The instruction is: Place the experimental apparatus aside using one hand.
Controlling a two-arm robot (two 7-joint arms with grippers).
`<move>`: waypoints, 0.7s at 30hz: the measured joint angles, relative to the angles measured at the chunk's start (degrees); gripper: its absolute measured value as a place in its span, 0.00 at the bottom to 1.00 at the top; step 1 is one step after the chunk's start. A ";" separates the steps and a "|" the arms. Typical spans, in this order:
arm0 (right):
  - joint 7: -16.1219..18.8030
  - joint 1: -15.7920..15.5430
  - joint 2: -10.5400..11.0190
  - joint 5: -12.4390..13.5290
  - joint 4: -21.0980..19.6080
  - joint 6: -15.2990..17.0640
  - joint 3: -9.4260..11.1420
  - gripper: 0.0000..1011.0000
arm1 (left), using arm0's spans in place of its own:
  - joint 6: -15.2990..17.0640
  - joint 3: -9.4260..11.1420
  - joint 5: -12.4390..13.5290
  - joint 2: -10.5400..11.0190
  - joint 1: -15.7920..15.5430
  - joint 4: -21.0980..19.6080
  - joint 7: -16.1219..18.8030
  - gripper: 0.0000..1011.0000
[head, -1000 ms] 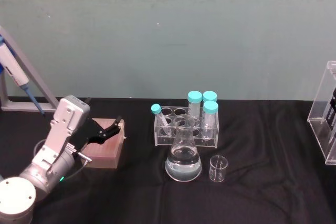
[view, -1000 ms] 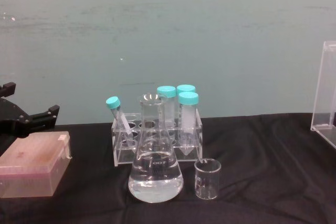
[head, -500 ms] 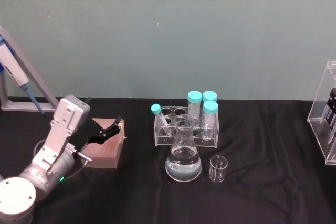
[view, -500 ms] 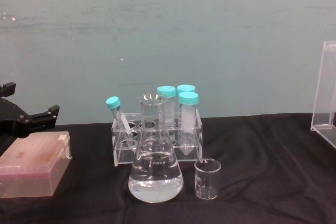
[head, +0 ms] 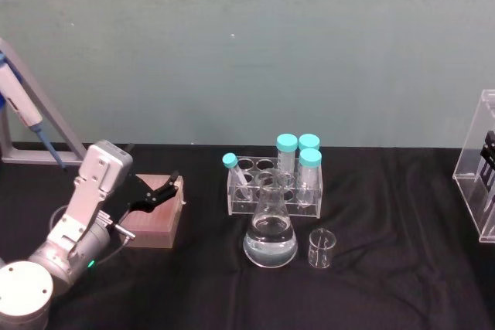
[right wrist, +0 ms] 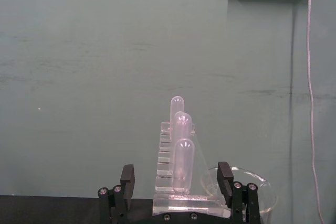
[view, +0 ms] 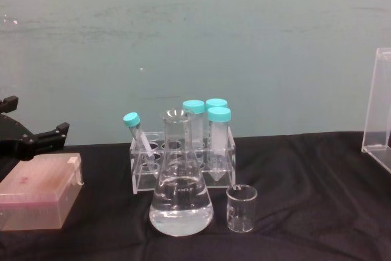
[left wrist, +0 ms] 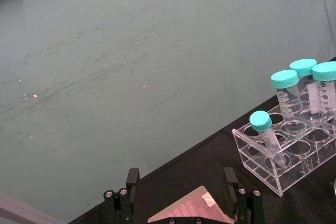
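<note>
The flask (head: 270, 231) and beaker (head: 321, 250) stand mid-table on black cloth (head: 394, 284), just before a tube rack (head: 263, 191). Left gripper (head: 172, 187), fingers apart, hovers over a pink box (head: 155, 226). The right gripper (right wrist: 176, 178), fingers apart, faces a clear rack with upturned tubes. Green wall (head: 247, 44) behind.

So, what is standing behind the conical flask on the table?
Behind the conical flask stands a clear tube rack holding four teal-capped tubes, one small and leaning. The flask covers the rack's front middle, so its lower part there is hidden.
</note>
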 joint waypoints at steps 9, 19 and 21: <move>-0.27 -0.42 0.03 -0.44 -0.69 -0.17 -0.18 0.99 | 0.00 0.00 0.00 0.00 0.00 0.00 0.00 0.99; -1.69 -1.14 -0.31 -1.73 -1.98 -0.34 -0.24 0.99 | 0.00 0.00 0.00 0.00 0.00 0.00 0.00 0.99; -2.11 -1.72 -0.40 -2.17 -2.95 -0.19 -0.18 0.99 | 0.00 0.00 0.00 0.00 0.00 0.00 0.00 0.99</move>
